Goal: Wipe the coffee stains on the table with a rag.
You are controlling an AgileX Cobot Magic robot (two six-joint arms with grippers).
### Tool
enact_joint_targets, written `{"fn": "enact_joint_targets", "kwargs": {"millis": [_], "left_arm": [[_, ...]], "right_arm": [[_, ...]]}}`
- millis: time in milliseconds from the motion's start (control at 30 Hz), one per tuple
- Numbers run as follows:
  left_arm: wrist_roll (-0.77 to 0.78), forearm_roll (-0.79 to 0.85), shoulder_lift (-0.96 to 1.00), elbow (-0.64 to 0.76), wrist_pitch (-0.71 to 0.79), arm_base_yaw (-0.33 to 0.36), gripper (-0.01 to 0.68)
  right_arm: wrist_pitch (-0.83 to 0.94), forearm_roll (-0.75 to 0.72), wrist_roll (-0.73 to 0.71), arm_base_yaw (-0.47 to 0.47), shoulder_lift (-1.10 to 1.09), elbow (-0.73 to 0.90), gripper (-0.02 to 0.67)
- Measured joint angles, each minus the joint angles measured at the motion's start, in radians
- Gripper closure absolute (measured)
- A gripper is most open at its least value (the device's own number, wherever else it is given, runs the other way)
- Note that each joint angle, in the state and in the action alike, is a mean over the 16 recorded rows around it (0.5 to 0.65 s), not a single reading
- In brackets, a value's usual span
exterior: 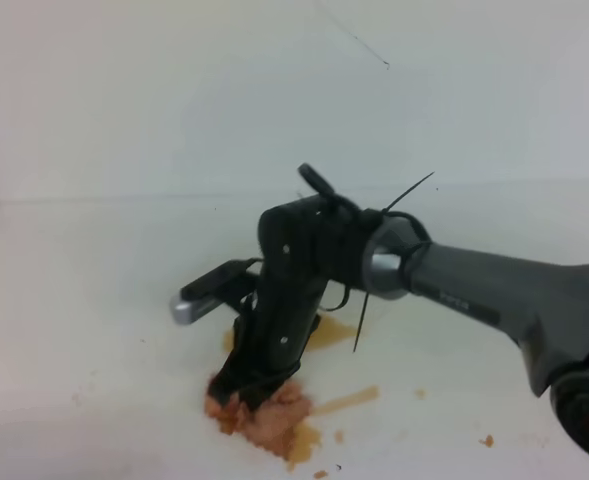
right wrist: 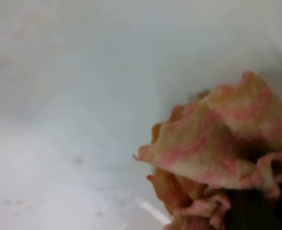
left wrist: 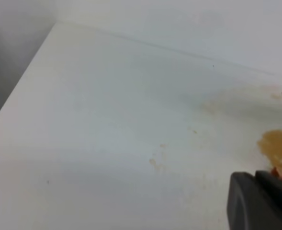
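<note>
Rag (exterior: pixel 264 415), pinched in the closed right tool (exterior: pixel 249 385), presses the bench (exterior: pixel 94 300); wiping is underway, next sweeping toward remaining coffee stains (exterior: pixel 346 401).

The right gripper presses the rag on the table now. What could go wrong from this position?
1. The rag already looks soaked, so the right gripper may only smear the coffee stains wider over the table.
2. The separate spots, such as one near the right edge, lie away from the rag and may be missed.
3. The gripper pinches only part of the wad; it might slip out under friction.
</note>
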Motion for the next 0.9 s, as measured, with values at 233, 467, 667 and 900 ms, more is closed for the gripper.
{"fn": "enact_joint_targets", "kwargs": {"millis": [233, 467, 667, 900], "left_arm": [[0.0, 0.0, 0.002, -0.002, 0.001, 0.0, 0.675], [0.0, 0.0, 0.0, -0.002, 0.001, 0.0, 0.675], [0.0, 0.0, 0.0, -0.002, 0.001, 0.0, 0.675], [0.0, 0.0, -0.003, 0.0, 0.0, 0.0, 0.675]], "right_arm": [[-0.023, 0.001, 0.013, -0.073, 0.008, -0.003, 0.65], [-0.034, 0.018, -0.003, -0.11, 0.0, -0.016, 0.65], [-0.038, 0.073, -0.029, -0.099, -0.012, -0.085, 0.65], [-0.072, 0.158, -0.053, -0.075, 0.0, -0.189, 0.65]]}}
